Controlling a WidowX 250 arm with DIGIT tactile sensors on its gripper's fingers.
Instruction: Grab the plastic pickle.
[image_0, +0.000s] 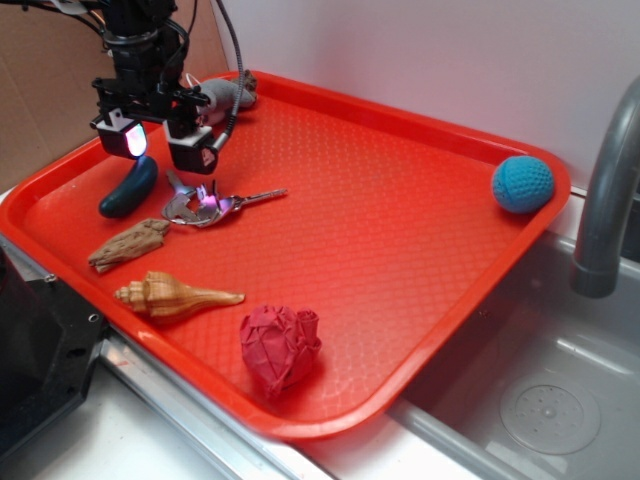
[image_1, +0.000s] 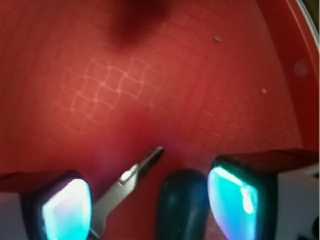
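The plastic pickle (image_0: 129, 188) is a dark teal oblong lying on the red tray (image_0: 400, 200) near its far left rim. My gripper (image_0: 160, 143) hangs just above it, open, its lit fingers wide apart. In the wrist view the pickle's rounded end (image_1: 183, 205) shows between the fingers, close to the right finger (image_1: 235, 202). The end of a metal object lies beside it, nearer the left finger (image_1: 67, 210). Nothing is held.
A shiny metal object (image_0: 210, 204) lies right of the pickle. A brown wood piece (image_0: 128, 245), a seashell (image_0: 175, 295) and a red crumpled lump (image_0: 280, 345) sit toward the front. A blue crocheted ball (image_0: 522, 184) is at the right rim, a grey toy (image_0: 228, 95) behind. A sink and faucet (image_0: 605, 200) stand at right.
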